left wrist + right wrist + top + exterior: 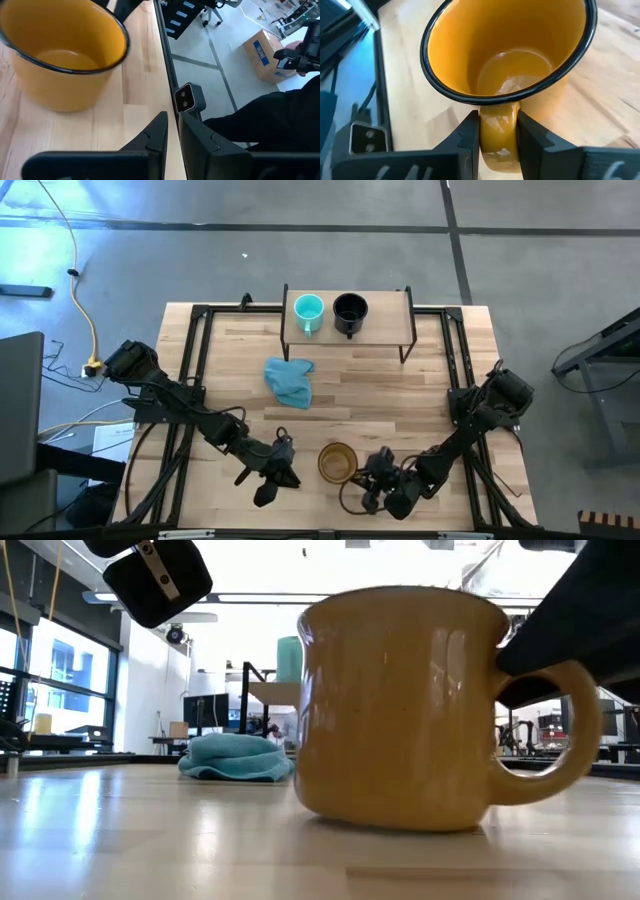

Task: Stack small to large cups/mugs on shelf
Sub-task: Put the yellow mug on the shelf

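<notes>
The amber-brown mug [338, 463] stands upright on the table near its front edge, with its handle [560, 740] turned toward the table's right. My right gripper [374, 480] is shut on that handle. My left gripper [268, 480] hovers shut just left of the mug, above the table and touching nothing. The shelf [385, 330] stands at the table's far edge. On it the small turquoise mug [309, 313] and the black mug [349, 313] stand side by side on their bases. My right gripper pinches the amber mug's handle [499, 131] between its two fingers [470, 131], one on each side face of the loop. The fingers come slanting down from the table's right and near side. The mug stays upright with its base on the table [390, 825].
A blue-teal cloth [290, 380] lies crumpled mid-table between the amber mug and the shelf. Black metal frame rails [190, 370] run along the table's left and right sides. A small camera box [189, 97] sits at the table's near edge.
</notes>
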